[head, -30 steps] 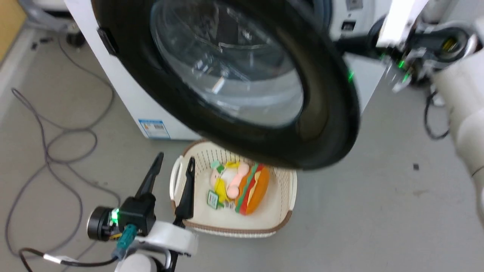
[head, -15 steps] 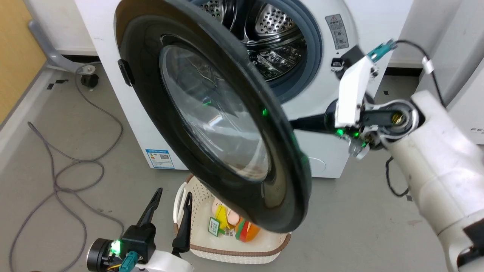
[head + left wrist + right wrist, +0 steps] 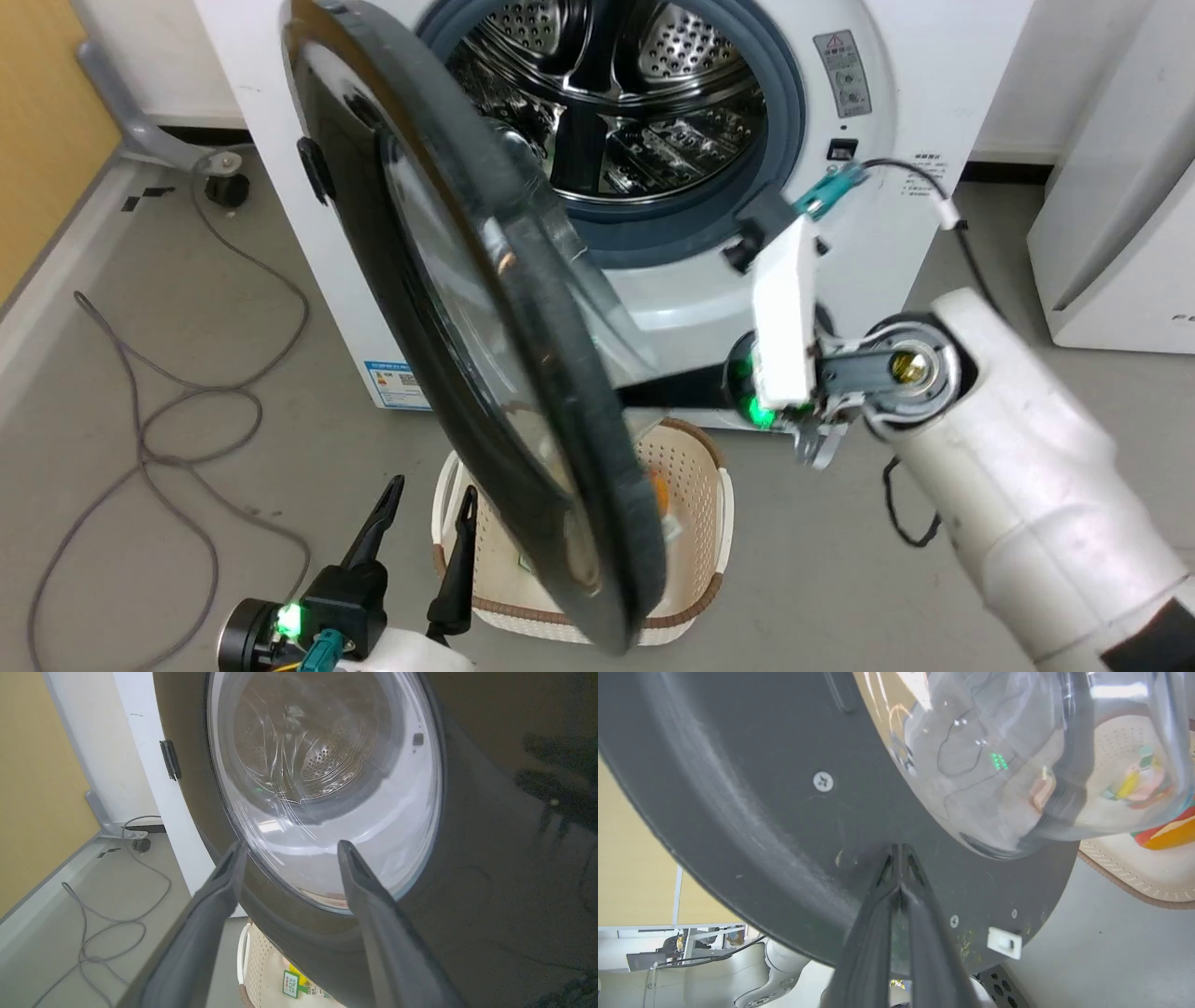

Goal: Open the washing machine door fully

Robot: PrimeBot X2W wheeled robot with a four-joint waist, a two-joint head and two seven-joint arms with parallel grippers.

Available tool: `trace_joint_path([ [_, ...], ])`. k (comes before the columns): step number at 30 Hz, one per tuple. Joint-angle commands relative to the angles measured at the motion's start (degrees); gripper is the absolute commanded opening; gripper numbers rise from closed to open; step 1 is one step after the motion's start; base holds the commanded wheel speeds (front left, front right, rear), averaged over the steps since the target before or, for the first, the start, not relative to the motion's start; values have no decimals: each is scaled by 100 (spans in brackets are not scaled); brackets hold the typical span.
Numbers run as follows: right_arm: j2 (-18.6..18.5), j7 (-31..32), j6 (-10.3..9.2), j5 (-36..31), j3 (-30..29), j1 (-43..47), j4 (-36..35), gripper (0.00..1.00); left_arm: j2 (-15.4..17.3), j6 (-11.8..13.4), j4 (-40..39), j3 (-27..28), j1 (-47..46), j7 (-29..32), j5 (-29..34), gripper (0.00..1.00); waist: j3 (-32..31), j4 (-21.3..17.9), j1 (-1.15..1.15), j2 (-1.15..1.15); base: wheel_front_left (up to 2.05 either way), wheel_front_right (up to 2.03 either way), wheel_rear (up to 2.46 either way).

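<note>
So the big round glossy black washing machine door (image 3: 551,373) w/ the bulging clear glass window stands swung out from the white front-loading washing machine (image 3: 868,252), hinged on the robot's left side of it; head cam sees it nearly edge-on, so approx square to the machine's front; the shiny perforated steel drum (image 3: 635,112) and the grey rubber ring (image 3: 789,121) round it are in plain sight behind it. Right gripper (image 3: 901,848) reaches in behind the door from the robot's right; its two long dark fingers are pressed together, nothing pinched btw them, tips up against the matte dark inner face of the door (image 3: 761,812), just beside the glass bowl's edge; looks like touching. Left gripper (image 3: 433,485) sits low at the lower left in head view, on the outer side of the door, fingers spread w/ nothing btw them; in its wrist cam the gripper (image 3: 290,844) points at the window of the door (image 3: 490,858); can't tell if the tips touch it. Under the door's bottom edge, on the grey floor, sits a brown-rimmed cream perforated plastic basket (image 3: 724,485); a colourful plush toy (image 3: 1164,835) lies in it. Thin grey cable (image 3: 140,373) loops on the floor off to the robot's left, well apart from the basket.
</note>
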Motion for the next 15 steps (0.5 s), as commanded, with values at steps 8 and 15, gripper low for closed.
trace_joint_path([
  [8,56,67,6,-123,35,727,-867,0,-20,-9,18,-17,-8,-30,-50,100,39,9,0,0,0,0,0],
  [15,25,-1170,6,-399,-624,1458,-1408,100,-40,3,31,-32,-26,-30,-84,100,39,0,0,0,0,0,0],
])
